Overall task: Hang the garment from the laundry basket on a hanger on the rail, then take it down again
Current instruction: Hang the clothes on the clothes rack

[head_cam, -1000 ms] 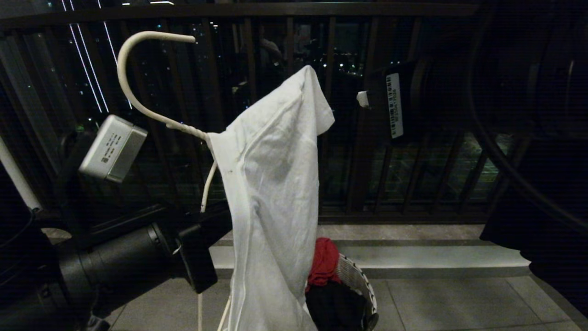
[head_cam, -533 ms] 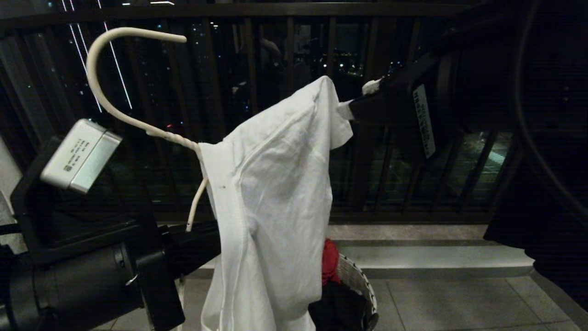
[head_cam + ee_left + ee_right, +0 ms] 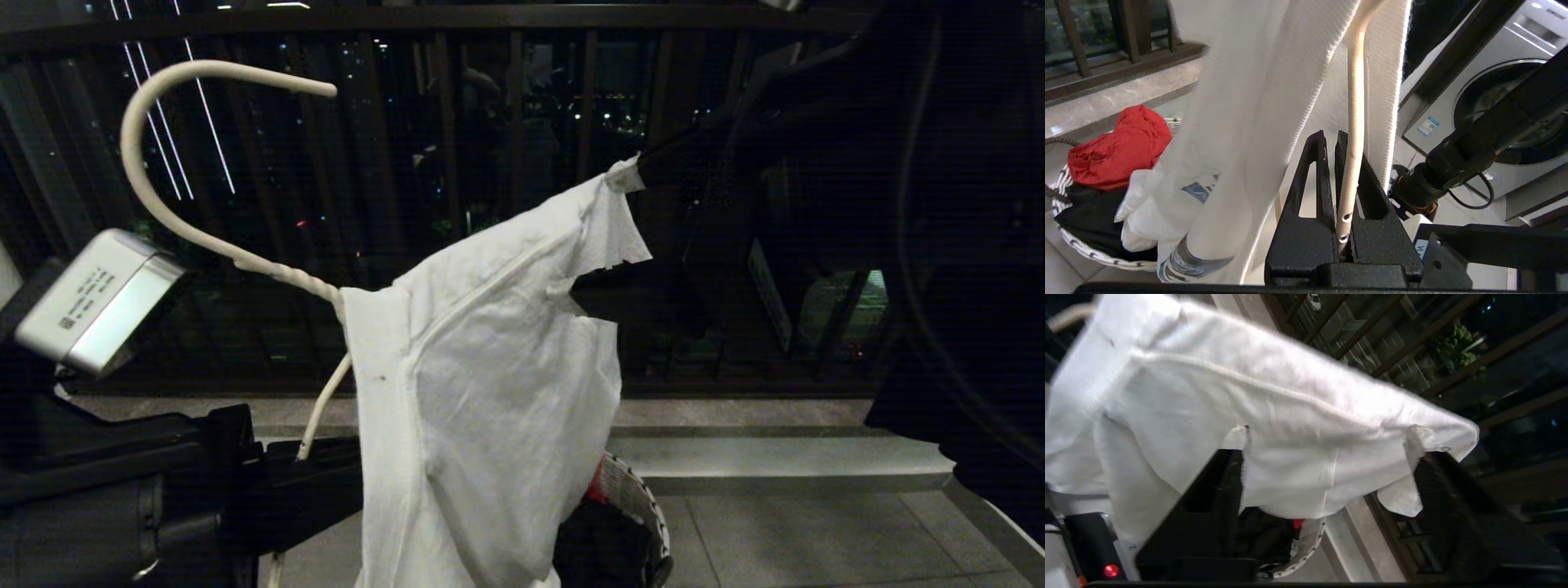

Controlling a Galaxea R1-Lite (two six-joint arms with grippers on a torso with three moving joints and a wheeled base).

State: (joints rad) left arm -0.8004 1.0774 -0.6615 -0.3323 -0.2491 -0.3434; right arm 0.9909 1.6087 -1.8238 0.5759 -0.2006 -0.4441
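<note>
We note the left pincer (image 3: pixel 1339 196) clamped narrow on the lower wire of the hanger (image 3: pixel 163 204); in the left wrist view the pale wire (image 3: pixel 1351 134) runs straight up out of the slot between its two black fingers (image 3: pixel 1310 192). The hook curves up and away above that pincer, its twisted neck disappearing into the collar of the garment (image 3: pixel 490 376). The white T-shirt drapes over the hanger and hangs down just beside the left pincer, on the side toward the right arm; a bit of blue print (image 3: pixel 1198 191) shows low on the cloth in the left wrist view. The right pincer (image 3: pixel 1327 457) stands wide, its two fingers (image 3: pixel 1220 486) spread apart with the shoulder and sleeve edge of the garment stretched across their tips; both tips touch the cloth, but we cannot tell if anything is gripped. In the head view that pincer (image 3: pixel 645 220) sits at the high, far corner of the shirt, well apart from the left one. The laundry basket (image 3: pixel 641 506) stands on the floor below the garment and below both pincers, holding a red cloth (image 3: pixel 1118 143) and dark cloth. A dark balustrade (image 3: pixel 506 122) runs behind.
</note>
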